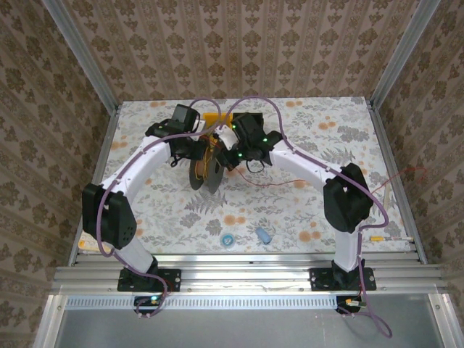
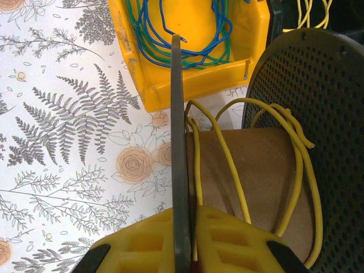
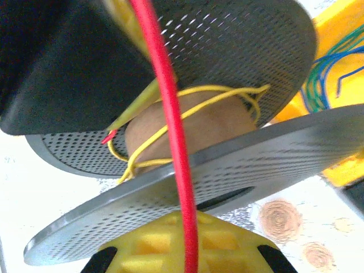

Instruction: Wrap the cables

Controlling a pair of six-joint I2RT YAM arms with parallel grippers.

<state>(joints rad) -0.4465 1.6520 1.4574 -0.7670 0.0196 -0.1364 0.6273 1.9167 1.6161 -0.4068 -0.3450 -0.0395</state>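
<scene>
**Red wire on the spool:** A thin red wire (image 3: pixel 172 114) runs top to bottom thru the right-wrist view. It crosses in front of a dark grey perforated round spool (image 3: pixel 227 165) & ends btwn the yellow fingers of the right gripper (image 3: pixel 189 224), which is pinched tight on it. From above, the wire's long axis lies roughly left-right. It trails from the spool near table ctr toward the right edge of the floral-print tabletop (image 1: pixel 312 123). The left gripper (image 2: pixel 182 215) is clamped on the rim of one spool flange, seen edge-on. Loose loops of yellow wire (image 2: pixel 226 156) sit on the brown cardboard core (image 2: pixel 267 170). Just beyond the spool, an open yellow plastic bin (image 2: pixel 210 85) holds coiled blue & green wires (image 2: pixel 145 40).
</scene>
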